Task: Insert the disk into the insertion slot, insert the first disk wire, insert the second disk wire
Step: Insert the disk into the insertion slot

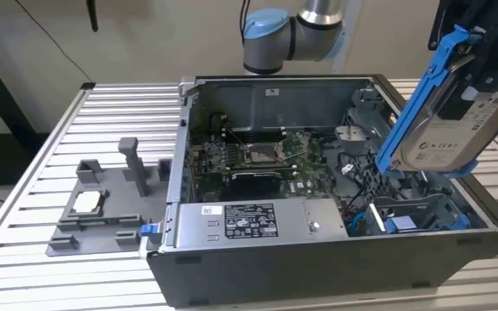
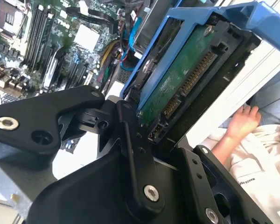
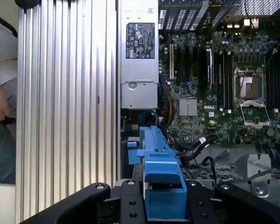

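Note:
The disk (image 1: 456, 123) is a silver drive in a blue plastic carrier. It hangs tilted above the right end of the open computer case (image 1: 318, 259). My gripper (image 1: 481, 61) is shut on its upper part. In the second wrist view the disk's green circuit board (image 2: 177, 86) and connector face the camera, between the black fingers (image 2: 130, 135). The blue carrier (image 3: 161, 182) also shows between the fingers in the first wrist view. The insertion slot (image 1: 417, 217), a grey bay with blue clips, lies below the disk. Blue and black wires (image 1: 357, 217) lie beside it.
A long grey labelled power-supply box (image 1: 249, 223) runs along the case's near wall, with the motherboard (image 1: 258, 155) behind it. A grey fixture (image 1: 102, 207) sits on the slatted metal table (image 1: 119, 110) at the exterior view's left. A person's hand (image 2: 242, 122) rests beyond the table edge.

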Robot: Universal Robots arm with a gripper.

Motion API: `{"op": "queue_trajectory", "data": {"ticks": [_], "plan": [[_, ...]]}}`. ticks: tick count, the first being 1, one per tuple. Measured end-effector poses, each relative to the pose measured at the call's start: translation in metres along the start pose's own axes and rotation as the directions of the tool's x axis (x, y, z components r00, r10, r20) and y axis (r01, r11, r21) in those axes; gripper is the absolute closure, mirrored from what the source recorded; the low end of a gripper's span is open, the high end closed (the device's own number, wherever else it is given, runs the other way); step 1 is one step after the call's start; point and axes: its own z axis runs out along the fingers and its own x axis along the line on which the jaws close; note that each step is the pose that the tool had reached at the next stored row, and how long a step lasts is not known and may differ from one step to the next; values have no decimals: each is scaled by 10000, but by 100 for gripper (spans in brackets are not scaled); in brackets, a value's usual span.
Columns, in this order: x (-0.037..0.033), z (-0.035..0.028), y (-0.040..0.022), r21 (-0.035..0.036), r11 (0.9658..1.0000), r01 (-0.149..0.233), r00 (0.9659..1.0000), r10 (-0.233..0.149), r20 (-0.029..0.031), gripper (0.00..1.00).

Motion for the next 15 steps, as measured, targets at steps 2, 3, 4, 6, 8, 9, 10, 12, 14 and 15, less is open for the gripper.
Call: {"op": "queue_trajectory", "data": {"ticks": [2,3,4,6,8,9,10,12,14,15], "plan": [[0,23,-2,98,10000,1,10000,-1,3,67],[0,33,-3,136,9999,1,10000,-1,2,67],[0,42,-4,169,9999,1,10000,-1,3,67],[-1,62,-7,198,9998,6,10000,-6,2,67],[0,83,-8,237,9997,15,10000,-15,2,67],[0,94,-8,273,9996,23,10000,-23,1,67],[0,103,-9,318,9995,31,10000,-31,1,67],[0,122,-11,415,9991,44,10000,-45,2,67],[-1,142,-13,502,9987,57,10000,-57,2,67],[-1,153,-14,537,9985,64,10000,-64,1,67]]}}
